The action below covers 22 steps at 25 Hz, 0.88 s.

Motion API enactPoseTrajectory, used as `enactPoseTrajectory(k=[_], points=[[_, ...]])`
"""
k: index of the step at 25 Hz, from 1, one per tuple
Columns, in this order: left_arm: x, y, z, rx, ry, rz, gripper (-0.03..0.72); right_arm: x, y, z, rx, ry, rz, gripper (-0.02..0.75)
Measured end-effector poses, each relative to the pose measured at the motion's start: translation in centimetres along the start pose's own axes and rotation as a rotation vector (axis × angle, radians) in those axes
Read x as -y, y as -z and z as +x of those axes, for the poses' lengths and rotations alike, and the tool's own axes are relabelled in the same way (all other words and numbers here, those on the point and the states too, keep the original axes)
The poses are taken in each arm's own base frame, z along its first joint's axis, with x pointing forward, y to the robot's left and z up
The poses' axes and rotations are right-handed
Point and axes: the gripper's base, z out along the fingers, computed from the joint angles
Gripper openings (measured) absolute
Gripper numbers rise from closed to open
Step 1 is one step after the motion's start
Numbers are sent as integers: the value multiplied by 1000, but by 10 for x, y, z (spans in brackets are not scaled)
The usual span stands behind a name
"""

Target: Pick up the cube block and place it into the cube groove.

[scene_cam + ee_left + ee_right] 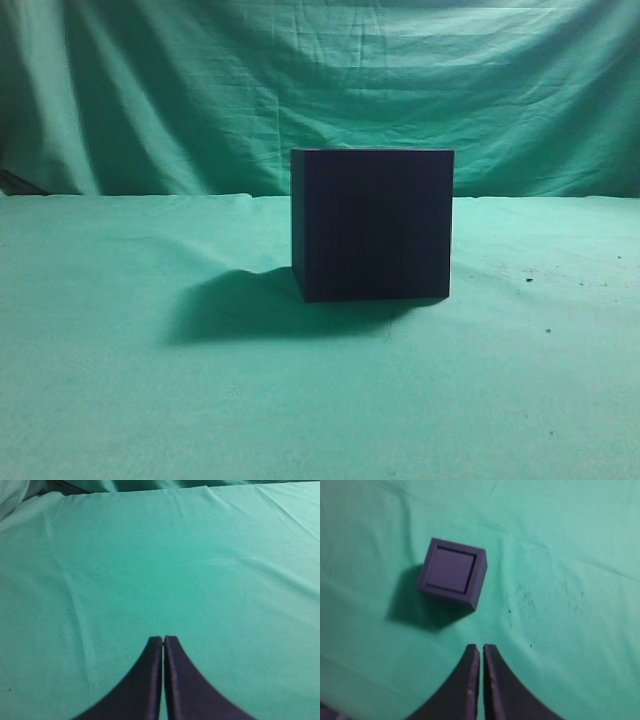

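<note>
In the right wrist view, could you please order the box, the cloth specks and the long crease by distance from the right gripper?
From the right gripper:
1. Cube groove, ahead-left; too close to call against 2.
2. Dark specks, ahead-right.
3. Crease, far upper right.

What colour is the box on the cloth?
Dark navy-purple, plain, no pattern. The box shows best in the exterior view; the right wrist view shows its top, paler purple.

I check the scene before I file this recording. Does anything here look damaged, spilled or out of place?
Nothing looks damaged. The dark box stands square on the green cloth, its top filled flush by a square inset. Small dark specks dot the cloth to the right of the box. Both grippers are shut and empty.
</note>
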Motion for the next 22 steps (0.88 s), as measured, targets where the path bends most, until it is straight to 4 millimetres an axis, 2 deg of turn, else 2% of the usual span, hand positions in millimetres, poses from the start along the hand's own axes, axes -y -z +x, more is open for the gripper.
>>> enactPoseTrajectory(k=[6, 15, 19, 22], points=[[0, 0, 0, 0, 0, 0, 0, 14, 21, 44, 128, 0, -37, 0], [0, 0, 0, 0, 0, 0, 0, 28, 30, 104, 412, -8, -148, 0], [0, 0, 0, 0, 0, 0, 0, 32, 37, 118, 453, -3, -171, 0], [0, 0, 0, 0, 0, 0, 0, 32, 39, 120, 475, 96, -156, 0]])
